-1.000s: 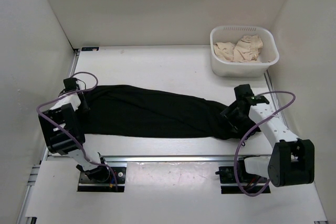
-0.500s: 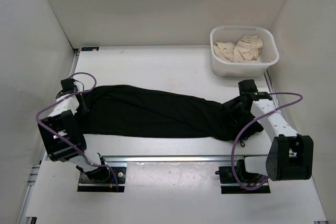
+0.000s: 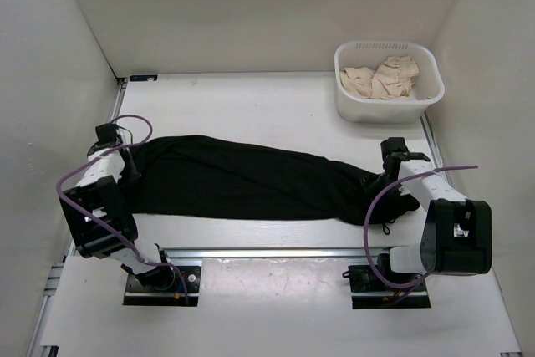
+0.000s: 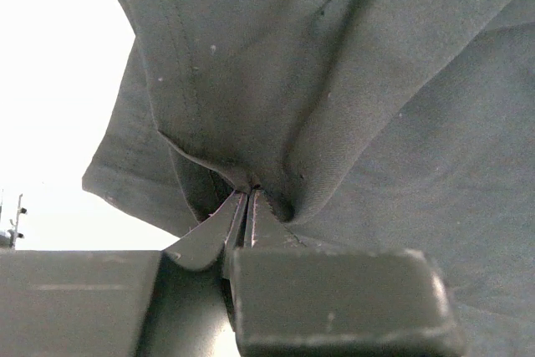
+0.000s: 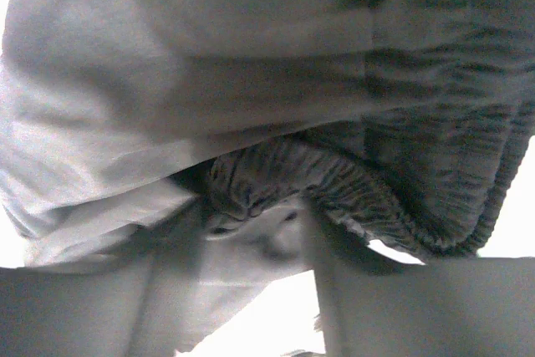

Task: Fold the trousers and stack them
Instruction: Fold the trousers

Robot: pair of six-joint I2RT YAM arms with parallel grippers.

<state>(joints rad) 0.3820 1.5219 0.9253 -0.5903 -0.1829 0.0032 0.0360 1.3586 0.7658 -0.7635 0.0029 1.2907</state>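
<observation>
The black trousers (image 3: 242,181) lie stretched left to right across the white table. My left gripper (image 3: 132,165) is at their left end. In the left wrist view it (image 4: 249,194) is shut, pinching a fold of the dark cloth (image 4: 334,81) at its tips. My right gripper (image 3: 387,183) is at the right end, low over the table. In the right wrist view it (image 5: 251,219) is still partly open, closing on the gathered elastic waistband (image 5: 276,177) between its fingers, and cloth fills the upper part of the frame. The waistband bunches up past the gripper at the right end (image 3: 408,204).
A white laundry basket (image 3: 343,99) with beige clothes (image 3: 384,77) stands at the back right. White walls close in the table on the left, back and right. The arm bases and their rail (image 3: 276,252) run along the near edge.
My right gripper has moved lower and turned, while the waistband end of the trousers has stayed about where it was. My left gripper has stayed at the left end.
</observation>
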